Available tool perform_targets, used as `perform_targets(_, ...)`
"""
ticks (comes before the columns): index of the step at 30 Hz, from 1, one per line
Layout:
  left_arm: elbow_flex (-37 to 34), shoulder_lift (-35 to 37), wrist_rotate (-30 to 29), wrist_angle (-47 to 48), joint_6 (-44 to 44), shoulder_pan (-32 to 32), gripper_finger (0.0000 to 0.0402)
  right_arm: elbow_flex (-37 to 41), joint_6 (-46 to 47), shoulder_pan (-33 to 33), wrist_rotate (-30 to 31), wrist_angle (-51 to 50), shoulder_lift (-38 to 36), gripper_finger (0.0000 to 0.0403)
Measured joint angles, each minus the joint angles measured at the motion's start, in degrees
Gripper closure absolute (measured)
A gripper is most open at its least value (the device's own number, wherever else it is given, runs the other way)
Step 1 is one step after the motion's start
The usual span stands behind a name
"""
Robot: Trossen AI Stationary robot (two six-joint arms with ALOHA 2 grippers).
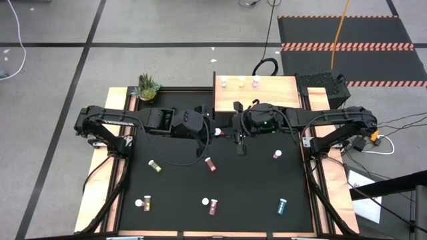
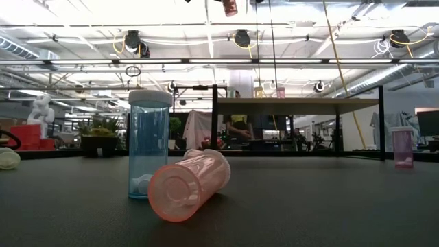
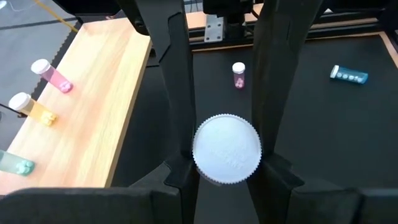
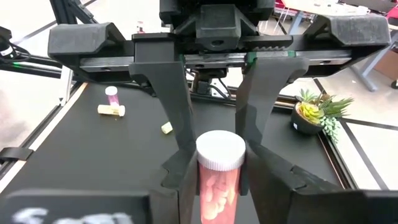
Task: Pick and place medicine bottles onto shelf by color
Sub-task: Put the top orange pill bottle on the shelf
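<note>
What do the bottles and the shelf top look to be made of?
The teal bottle and the pink bottle lying beside it look like clear tinted plastic: you can see through the walls to pills inside. The white cap between the left gripper fingers looks like matte plastic with a ribbed edge. The shelf top looks like pale, unvarnished wood, possibly plywood.
</note>
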State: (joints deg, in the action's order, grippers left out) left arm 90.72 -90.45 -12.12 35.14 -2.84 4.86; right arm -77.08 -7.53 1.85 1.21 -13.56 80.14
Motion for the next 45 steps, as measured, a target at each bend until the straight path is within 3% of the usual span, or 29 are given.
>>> perform_targets(9,0.0,0.0,-2.4,-0.1,2.6,0.0,0.0282,0.0,1.3,-0.3,0.2,0.1,0.0,0.029)
perform_targets(12,0.0,0.0,-5.6,-0.2,5.3,0.0,0.0262,0.1,2.8,-1.1,0.3,0.2,-0.5,0.029)
perform_targets(16,0.0,0.0,-7.7,-1.1,8.3,-0.1,0.0199,1.8,3.8,-2.2,0.2,3.9,-2.1,0.0291)
perform_targets(21,0.0,0.1,-7.6,-0.6,7.7,-0.1,0.009,6.4,4.5,-3.6,0.5,8.4,-6.1,0.0291)
perform_targets(26,0.1,1.4,-7.8,1.0,6.0,-0.7,0.001,13.6,4.9,-5.9,5.4,13.0,-12.9,0.0291)
perform_targets(32,0.0,5.0,-11.1,1.5,6.0,-1.8,0.0043,23.0,2.2,-12.4,10.8,15.7,-24.3,0.0287)
perform_targets(37,0.1,7.1,-12.5,2.4,6.0,-3.9,0.0077,29.2,1.2,-22.9,11.0,17.8,-31.6,0.0287)
perform_targets(45,0.0,9.5,-16.6,10.0,7.1,-7.0,0.0105,34.3,2.5,-35.6,10.8,21.1,-32.2,0.0286)
